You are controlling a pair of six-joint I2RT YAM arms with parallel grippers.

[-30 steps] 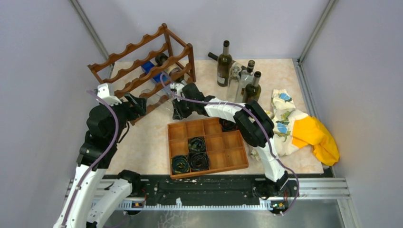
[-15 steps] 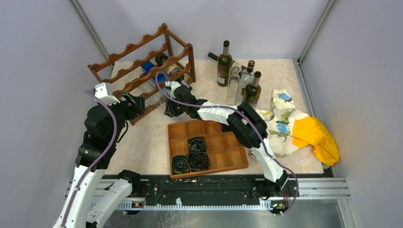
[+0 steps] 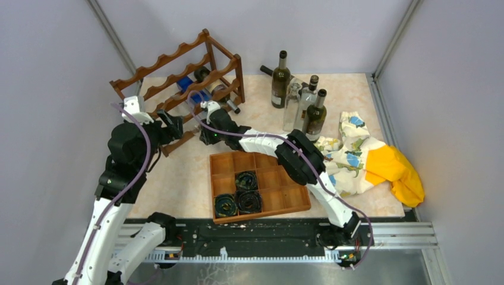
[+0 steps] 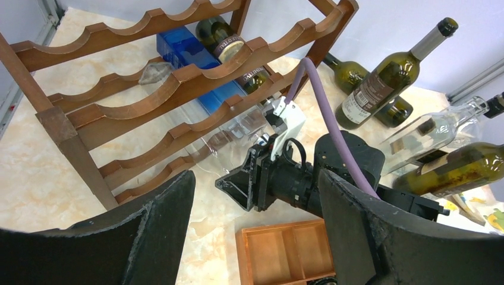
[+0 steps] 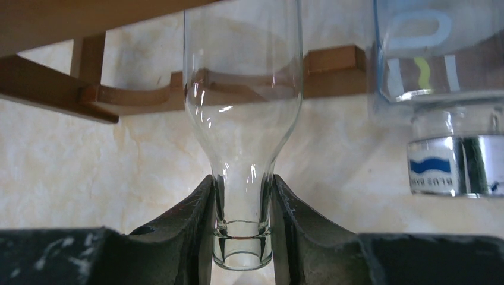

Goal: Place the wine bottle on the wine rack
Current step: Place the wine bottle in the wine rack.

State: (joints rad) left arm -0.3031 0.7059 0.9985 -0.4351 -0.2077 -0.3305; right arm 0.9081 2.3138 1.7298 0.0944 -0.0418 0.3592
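With the right gripper [image 5: 242, 199] pinching the clear wine bottle [image 5: 241, 89] by its neck, slide it level toward ten o'clock onto the wine rack [image 4: 178, 80].

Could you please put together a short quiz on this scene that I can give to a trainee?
1. Multiple choice: where on the clear bottle does the right gripper clamp? A) the neck B) the base C) the middle of the body
2. True or false: the left gripper is shut on the wine rack.
3. Fill in: in the rack, beside the dark bottle, lies a ____ bottle.
Key: 1 A. 2 False: it is open and holds nothing. 3 blue, the blue bottle.
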